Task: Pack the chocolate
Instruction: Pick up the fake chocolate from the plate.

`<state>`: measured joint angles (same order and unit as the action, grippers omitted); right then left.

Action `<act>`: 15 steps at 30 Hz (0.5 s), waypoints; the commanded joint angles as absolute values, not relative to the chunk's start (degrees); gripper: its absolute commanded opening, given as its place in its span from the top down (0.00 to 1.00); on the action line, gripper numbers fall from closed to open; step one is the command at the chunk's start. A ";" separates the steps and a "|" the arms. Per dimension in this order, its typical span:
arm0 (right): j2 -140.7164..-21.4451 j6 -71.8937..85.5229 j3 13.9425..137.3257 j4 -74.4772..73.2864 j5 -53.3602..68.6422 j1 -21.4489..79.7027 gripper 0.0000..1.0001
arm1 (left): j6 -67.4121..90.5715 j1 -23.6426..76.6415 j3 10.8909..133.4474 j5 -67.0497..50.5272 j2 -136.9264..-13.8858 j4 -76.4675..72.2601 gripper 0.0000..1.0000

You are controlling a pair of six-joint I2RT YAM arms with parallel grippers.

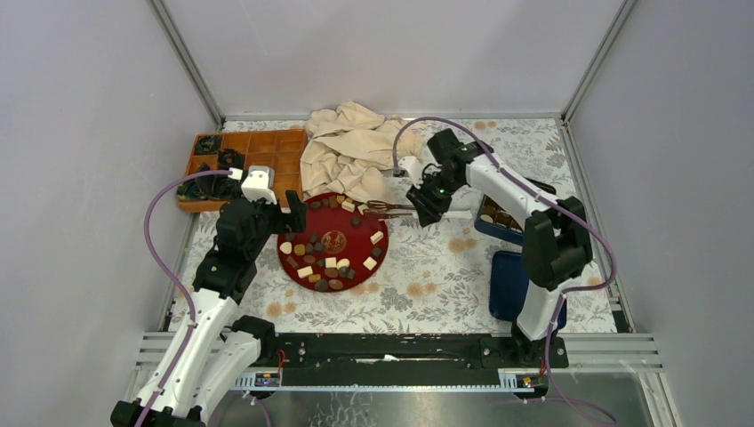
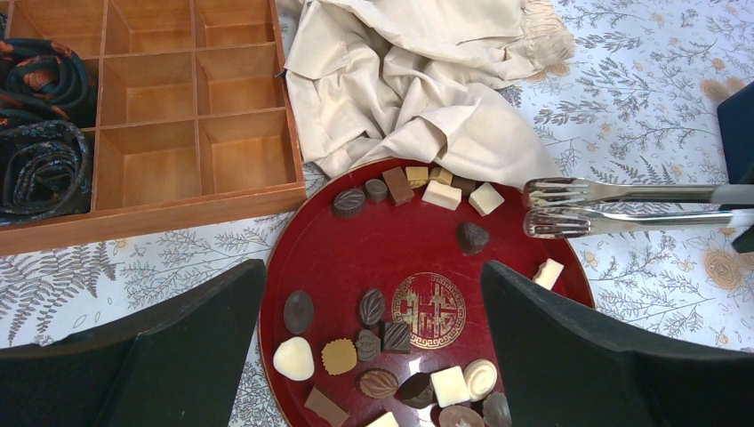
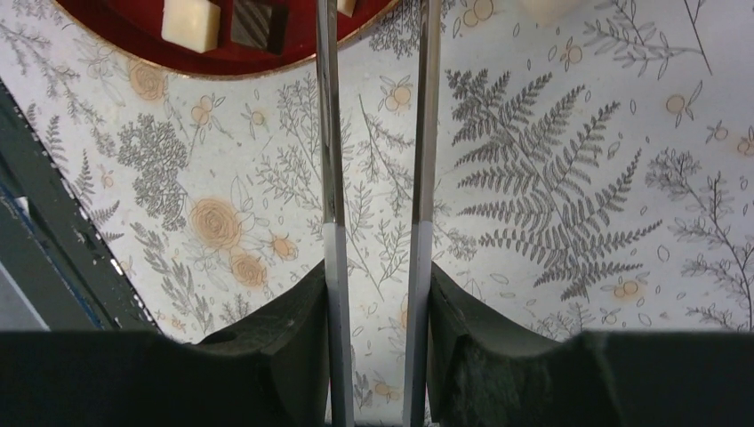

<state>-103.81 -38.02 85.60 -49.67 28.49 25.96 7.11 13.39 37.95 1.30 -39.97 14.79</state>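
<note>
The chocolate lies scattered on a round red plate: dark, light brown and cream-white pieces. My left gripper hangs over the plate's left side, open, its fingers high above the pieces and touching none. My right gripper is shut on metal tongs, gripping both arms. The tongs' toothed tips sit at the plate's far right rim, slightly apart with nothing between them. Three pieces show at the plate's edge in the right wrist view.
A wooden compartment tray holding dark rolled fabric stands at the back left. A crumpled beige cloth lies behind the plate. A blue box sits right under the right arm, with a blue lid nearer.
</note>
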 commanded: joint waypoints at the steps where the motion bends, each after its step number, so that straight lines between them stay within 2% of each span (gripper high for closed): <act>1: -106.73 -34.89 91.02 -48.61 23.95 28.70 0.57 | 6.48 12.90 37.38 1.63 -39.73 11.70 0.02; 15: -113.73 -33.23 97.72 -50.59 20.85 32.67 0.55 | 6.50 12.92 37.44 1.58 -39.38 11.69 0.02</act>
<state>-113.32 -34.30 94.06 -50.11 21.87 31.77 7.11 13.39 37.95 1.30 -39.94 14.79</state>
